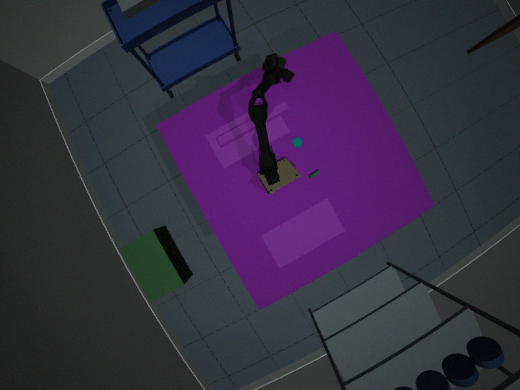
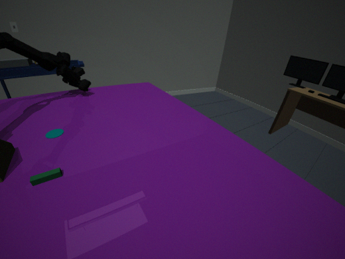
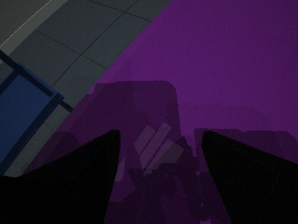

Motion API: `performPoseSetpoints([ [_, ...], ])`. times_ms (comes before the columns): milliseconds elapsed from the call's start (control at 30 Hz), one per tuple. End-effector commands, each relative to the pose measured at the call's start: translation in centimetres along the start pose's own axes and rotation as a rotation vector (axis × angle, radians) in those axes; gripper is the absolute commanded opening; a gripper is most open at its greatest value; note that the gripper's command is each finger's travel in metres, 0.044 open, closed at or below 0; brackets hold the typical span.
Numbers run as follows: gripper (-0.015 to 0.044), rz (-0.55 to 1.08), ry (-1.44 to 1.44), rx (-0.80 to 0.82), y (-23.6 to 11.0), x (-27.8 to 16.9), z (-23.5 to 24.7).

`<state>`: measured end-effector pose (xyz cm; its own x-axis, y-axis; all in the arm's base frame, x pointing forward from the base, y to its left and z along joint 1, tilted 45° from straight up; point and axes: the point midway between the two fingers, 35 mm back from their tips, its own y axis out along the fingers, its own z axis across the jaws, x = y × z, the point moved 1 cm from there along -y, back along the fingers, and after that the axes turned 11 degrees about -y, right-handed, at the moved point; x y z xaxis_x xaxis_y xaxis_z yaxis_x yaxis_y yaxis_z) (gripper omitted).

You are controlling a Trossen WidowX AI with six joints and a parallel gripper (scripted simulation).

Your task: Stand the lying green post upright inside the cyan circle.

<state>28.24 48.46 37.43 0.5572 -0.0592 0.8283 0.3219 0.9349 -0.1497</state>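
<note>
From the exterior view, the nearest task item is the green post [image 2: 46, 176], a short square-sided bar lying flat on the purple table top [image 2: 186, 172], just beside the dark corner of the arm's base at the left edge. A little farther back lies the cyan circle [image 2: 54, 133], a flat disc on the surface, apart from the post. Farthest, near the table's rear edge, the gripper [image 2: 82, 84] hangs low over its own shadow, well apart from both.

The top view alone shows the tan base plate [image 1: 292, 169] under the arm, with the post [image 1: 314, 174] just beside it and the circle [image 1: 297, 143] beyond, while the black arm [image 1: 261, 120] stretches away to the gripper [image 1: 280, 67] near the table's far edge, close to a blue cart [image 1: 131, 46]. It also shows a green box [image 1: 150, 267] on the grey tiled floor and a grey shelf frame [image 1: 320, 330]. Only the exterior view shows the wooden desk [image 2: 298, 106] with dark monitors [image 2: 306, 70].

The wrist view shows two dark fingers standing partly apart, with only purple table and shadow between them: they grasp nothing. The table edge and blue cart rail [image 3: 27, 106] sit to their upper left.

Broad purple surface lies open around post and circle. The table looks smooth and slightly glossy, with pale rectangular reflections.
</note>
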Motion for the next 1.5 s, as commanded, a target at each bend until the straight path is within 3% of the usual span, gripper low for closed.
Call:
performPoseSetpoints([
  [0, 0.0233, 0.059, -0.046, -0.097, -0.3, -0.8, -5.4],
  [367, 0.0233, 0.24, -0.114, -0.322, -3.8, -3.4, -19.2],
  [767, 0.0233, 0.458, -0.103, -0.483, -11.4, -7.5, -31.5],
  [1100, 0.0233, 0.626, -0.034, -0.542, -19.3, -11.7, -38.6],
  [1467, 0.0233, 0.764, 0.089, -0.529, -28.4, -17.0, -42.8],
])
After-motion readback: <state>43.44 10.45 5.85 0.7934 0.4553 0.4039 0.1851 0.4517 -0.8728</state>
